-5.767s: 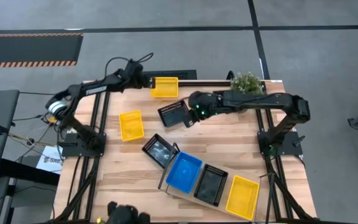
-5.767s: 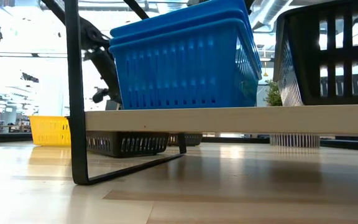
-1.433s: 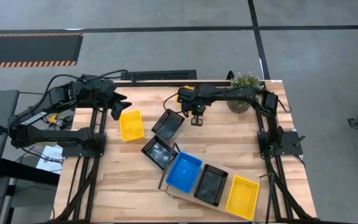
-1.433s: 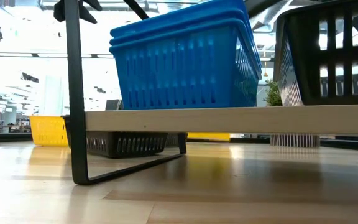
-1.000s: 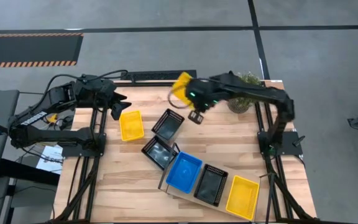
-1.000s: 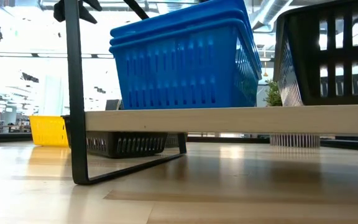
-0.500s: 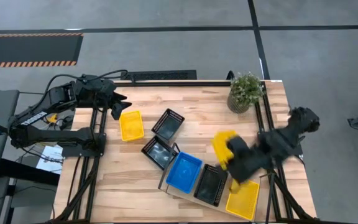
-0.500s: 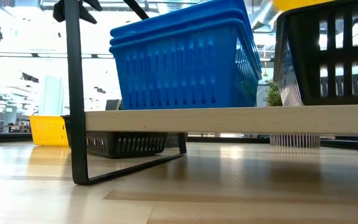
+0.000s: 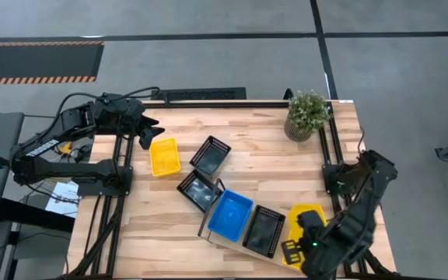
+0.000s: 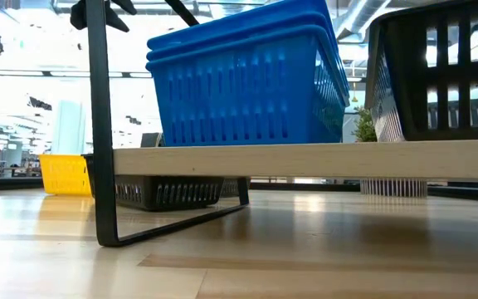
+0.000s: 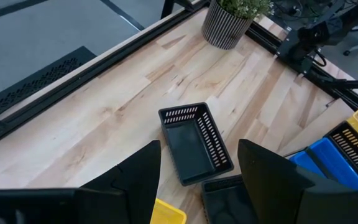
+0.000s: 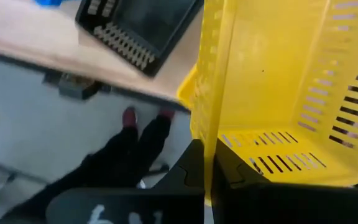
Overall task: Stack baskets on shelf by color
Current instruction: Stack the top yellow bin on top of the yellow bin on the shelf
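Observation:
My right gripper [image 9: 295, 250] is at the table's near right corner, shut on a yellow basket [image 12: 278, 81]. It holds that basket over the yellow basket [image 9: 308, 218] at the right end of the shelf [image 9: 222, 239]. Stacked blue baskets [image 10: 247, 83] and a black basket [image 9: 264, 230] also stand on the shelf. My left gripper [image 11: 197, 180] hangs open at the far left, above a loose yellow basket [image 9: 164, 155]. Two black baskets [image 9: 211, 155], [image 9: 199, 189] lie on the table between them. My right gripper pinches the top rim of one wall [image 12: 207, 149] of the yellow basket, near a corner, one finger inside and one outside. The fingers come from above, pointing down. The basket is upright, open side up; whether it rests in the yellow basket below, I cannot tell.
A potted plant [image 9: 308, 113] stands at the far right corner. The shelf's black end frame [image 10: 98, 124] stands at the shelf's left end. Bare tabletop lies between the plant and the shelf. Beyond the near edge, the right wrist view shows the floor [image 12: 30, 124].
My right gripper has carried the yellow basket from the far middle of the table toward the near right corner. It has come down over the yellow basket at the shelf's right end. The basket has turned from tilted to open side up.

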Controlling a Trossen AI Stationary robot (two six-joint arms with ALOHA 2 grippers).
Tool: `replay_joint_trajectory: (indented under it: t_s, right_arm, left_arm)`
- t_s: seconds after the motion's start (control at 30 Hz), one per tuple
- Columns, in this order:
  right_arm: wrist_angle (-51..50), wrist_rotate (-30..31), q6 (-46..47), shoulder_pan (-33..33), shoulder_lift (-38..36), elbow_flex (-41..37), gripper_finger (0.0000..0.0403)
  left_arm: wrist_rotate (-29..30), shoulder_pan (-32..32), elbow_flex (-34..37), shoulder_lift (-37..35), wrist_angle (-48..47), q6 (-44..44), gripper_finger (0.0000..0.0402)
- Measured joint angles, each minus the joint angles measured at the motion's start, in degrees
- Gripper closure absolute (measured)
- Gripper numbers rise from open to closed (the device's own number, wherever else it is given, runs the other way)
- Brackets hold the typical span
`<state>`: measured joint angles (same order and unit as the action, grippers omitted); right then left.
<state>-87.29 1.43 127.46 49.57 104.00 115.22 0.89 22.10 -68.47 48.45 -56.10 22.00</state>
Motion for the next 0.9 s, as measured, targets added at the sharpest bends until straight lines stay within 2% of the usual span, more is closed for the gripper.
replay_joint_trajectory:
  t_s: [0.3, 0.47, 0.9]
  right_arm:
    - [0.86, -0.02, -0.9, -4.06, 6.22, -0.04, 0.0391]
    - [-0.7, -0.92, 0.0, -4.0, 6.91, 2.42, 0.0391]
    - [-1.93, -5.24, 0.73, -4.03, 8.9, 2.54, 0.0391]
  left_arm:
    - [-0.03, -0.01, 0.0, 0.0, -0.38, 1.29, 0.02]
    - [-0.03, 0.0, 0.0, 0.0, -0.48, 1.37, 0.02]
    - [-0.04, -0.01, 0.0, 0.02, -2.82, 1.37, 0.02]
